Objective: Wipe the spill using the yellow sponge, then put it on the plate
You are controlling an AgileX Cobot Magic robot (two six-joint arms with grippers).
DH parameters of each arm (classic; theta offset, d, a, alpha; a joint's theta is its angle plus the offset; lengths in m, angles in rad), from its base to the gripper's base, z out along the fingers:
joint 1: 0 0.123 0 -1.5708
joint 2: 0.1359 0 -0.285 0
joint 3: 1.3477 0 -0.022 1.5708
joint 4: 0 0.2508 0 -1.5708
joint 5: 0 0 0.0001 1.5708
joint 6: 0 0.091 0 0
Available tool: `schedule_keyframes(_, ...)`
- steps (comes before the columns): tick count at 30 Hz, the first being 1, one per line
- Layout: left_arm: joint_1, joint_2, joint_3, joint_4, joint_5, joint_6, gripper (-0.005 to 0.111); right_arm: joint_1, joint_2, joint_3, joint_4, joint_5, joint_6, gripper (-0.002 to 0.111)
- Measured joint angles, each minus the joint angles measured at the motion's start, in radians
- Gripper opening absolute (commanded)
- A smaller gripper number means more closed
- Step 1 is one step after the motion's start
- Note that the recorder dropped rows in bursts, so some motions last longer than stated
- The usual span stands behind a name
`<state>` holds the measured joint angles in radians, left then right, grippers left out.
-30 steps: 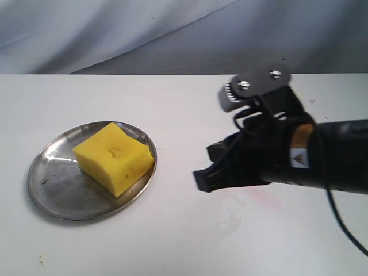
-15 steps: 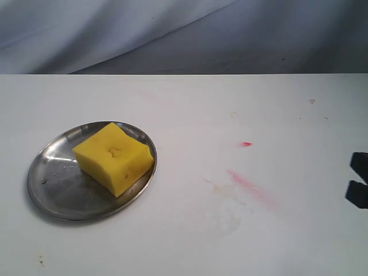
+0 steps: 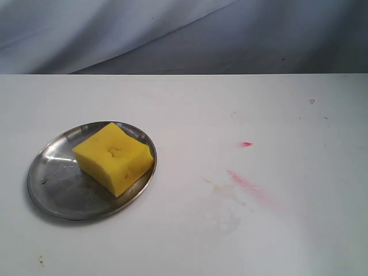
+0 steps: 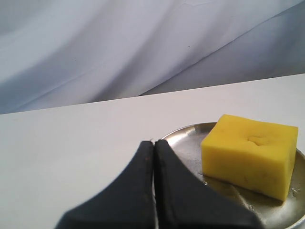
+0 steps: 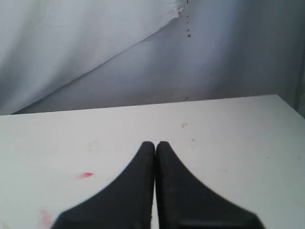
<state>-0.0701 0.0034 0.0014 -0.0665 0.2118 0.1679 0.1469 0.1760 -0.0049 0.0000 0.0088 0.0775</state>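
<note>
There is one white table [image 3: 190, 103]. Toward its left edge lies one silver metal plate [image 3: 57, 192], and on that plate is one yellow sponge [image 3: 114, 158]. Three stains mark the bare top, nearer the right edge than the left: one small red dot [image 3: 246, 144], one pinkish-red streak [image 3: 247, 185] and one faint tan mark [image 3: 218, 187] just beside the streak. Two grippers show, one in each wrist view, the left gripper [image 4: 153, 142] and the right gripper [image 5: 155, 143], each with two black jaws pressed together. One grey-blue cloth [image 3: 172, 34] hangs behind the far edge.
</note>
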Motion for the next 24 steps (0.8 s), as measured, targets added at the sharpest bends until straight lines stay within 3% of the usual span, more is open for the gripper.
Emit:
schedule_keyframes(8,0.0,0.0,0.0,0.0,0.0,0.0,0.0,-0.001,-0.158,0.001,-0.052,0.07,-0.015,0.0)
schedule_keyframes(16,0.0,0.0,0.0,0.0,0.0,0.0,0.0,-0.001,-0.169,0.001,-0.112,0.083,0.022,0.0)
schedule_keyframes(24,0.0,0.0,0.0,0.0,0.0,0.0,0.0,-0.001,-0.169,0.001,-0.054,0.091,0.01,0.0)
